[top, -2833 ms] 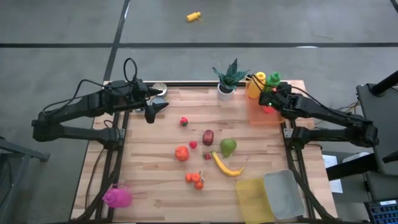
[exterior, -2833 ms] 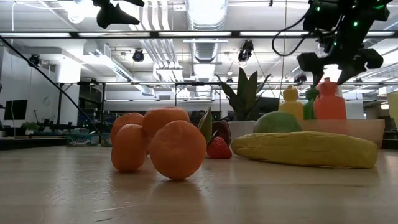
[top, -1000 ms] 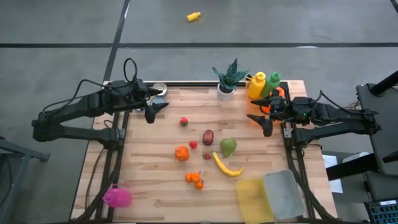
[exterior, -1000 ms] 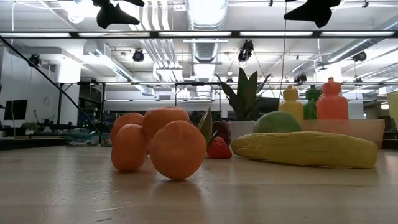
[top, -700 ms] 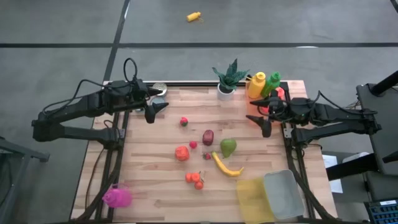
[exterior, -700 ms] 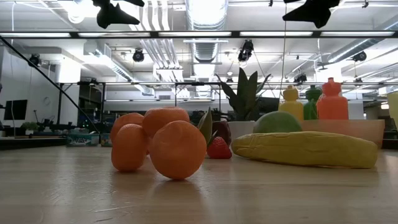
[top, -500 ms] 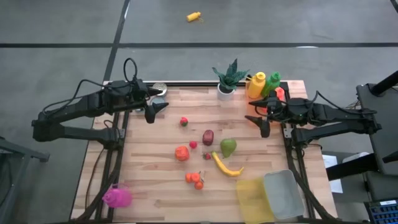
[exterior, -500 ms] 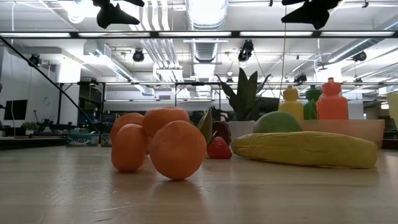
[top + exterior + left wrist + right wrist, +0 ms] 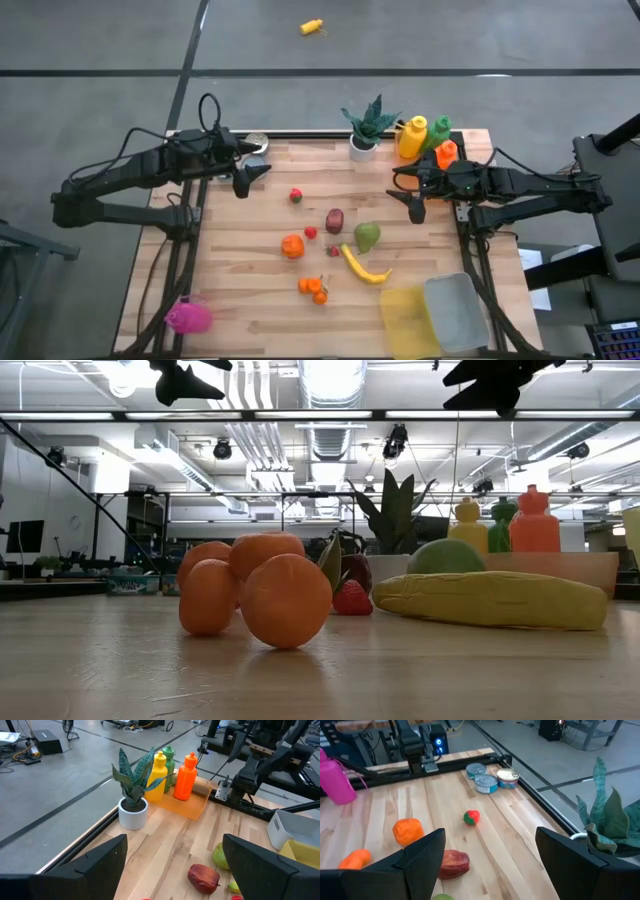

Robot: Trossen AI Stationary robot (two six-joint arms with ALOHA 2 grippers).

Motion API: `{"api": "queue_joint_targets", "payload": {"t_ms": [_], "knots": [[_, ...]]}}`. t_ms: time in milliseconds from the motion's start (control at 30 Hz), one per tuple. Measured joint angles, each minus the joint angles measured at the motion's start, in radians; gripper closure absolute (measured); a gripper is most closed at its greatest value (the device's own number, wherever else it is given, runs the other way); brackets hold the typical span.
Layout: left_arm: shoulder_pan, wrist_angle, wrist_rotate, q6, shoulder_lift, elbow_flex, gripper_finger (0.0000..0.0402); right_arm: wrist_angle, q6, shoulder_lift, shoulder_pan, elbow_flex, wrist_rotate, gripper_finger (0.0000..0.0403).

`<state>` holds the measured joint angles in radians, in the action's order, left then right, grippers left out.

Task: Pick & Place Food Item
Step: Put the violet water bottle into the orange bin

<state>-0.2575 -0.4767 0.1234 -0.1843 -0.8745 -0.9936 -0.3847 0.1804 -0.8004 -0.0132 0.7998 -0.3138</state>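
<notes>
Food items lie mid-table in the high view: a yellow banana (image 9: 365,267), a green pear (image 9: 368,236), a dark red fruit (image 9: 335,220), an orange (image 9: 291,246), a cluster of small oranges (image 9: 314,289) and a red strawberry (image 9: 296,195). My left gripper (image 9: 250,178) hangs open above the far left part of the table, near the cans. My right gripper (image 9: 412,203) hangs open above the far right part, pointing toward the fruit. Neither has anything between its fingers (image 9: 172,865) (image 9: 490,865). In the low view both show high above the table (image 9: 190,380) (image 9: 490,385).
A potted plant (image 9: 367,128) and yellow (image 9: 411,137), green (image 9: 437,133) and orange (image 9: 446,153) bottles on an orange tray (image 9: 192,806) stand at the far right. Cans (image 9: 256,150) sit far left, a pink bottle (image 9: 188,317) near left, yellow (image 9: 410,318) and white (image 9: 458,310) bins near right.
My right gripper has gone toward the table's left, away from the orange tray and toward the fruit, rising a little. It stays open. The orange bottle now shows clear of the arm. My left arm has kept still.
</notes>
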Motion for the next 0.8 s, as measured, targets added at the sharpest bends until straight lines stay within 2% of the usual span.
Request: {"api": "queue_joint_targets", "payload": {"t_ms": [400, 800], "knots": [[0.000, 0.000, 0.000, -0.001, 0.000, 0.000, 0.0069, 0.000, 0.000, -0.107, 0.000, 0.000, 0.000, 0.0095], [0.000, 0.000, 0.000, -0.105, 0.000, 0.000, 0.0069, 0.000, 0.001, -0.246, 0.000, 0.000, 0.001, 0.0095]]}}
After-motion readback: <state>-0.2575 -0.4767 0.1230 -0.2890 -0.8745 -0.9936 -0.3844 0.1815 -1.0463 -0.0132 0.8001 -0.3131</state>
